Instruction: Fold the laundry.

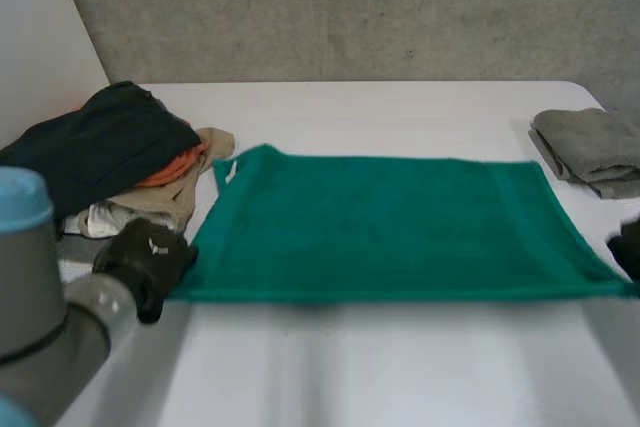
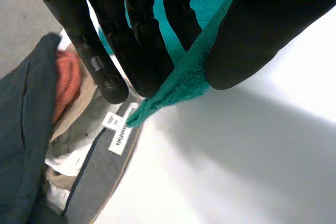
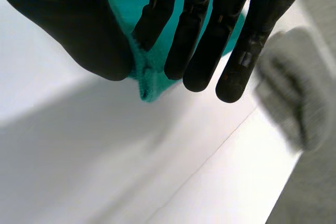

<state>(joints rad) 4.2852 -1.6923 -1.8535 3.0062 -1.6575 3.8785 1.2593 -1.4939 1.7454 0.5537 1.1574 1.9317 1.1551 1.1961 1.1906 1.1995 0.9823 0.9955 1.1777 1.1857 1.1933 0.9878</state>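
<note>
Left wrist view: the left hand (image 2: 134, 35) has thumb and fingers pinched on the near left corner of the green towel (image 2: 184, 80), with the corner's tip poking out past the fingertips. Same deal for the right hand (image 3: 84, 35) on the near right corner, cloth squeezed between thumb and fingers. From the head view, the towel is spread wide across the middle of the table (image 1: 400, 377), its near edge running straight from hand to hand. There's plenty of bare tabletop on the near side and behind the far edge. A pile of clothes (image 1: 110, 152) sits just beside the far left corner, and a folded grey cloth (image 1: 595, 147) near the far right corner, not touching.
</note>
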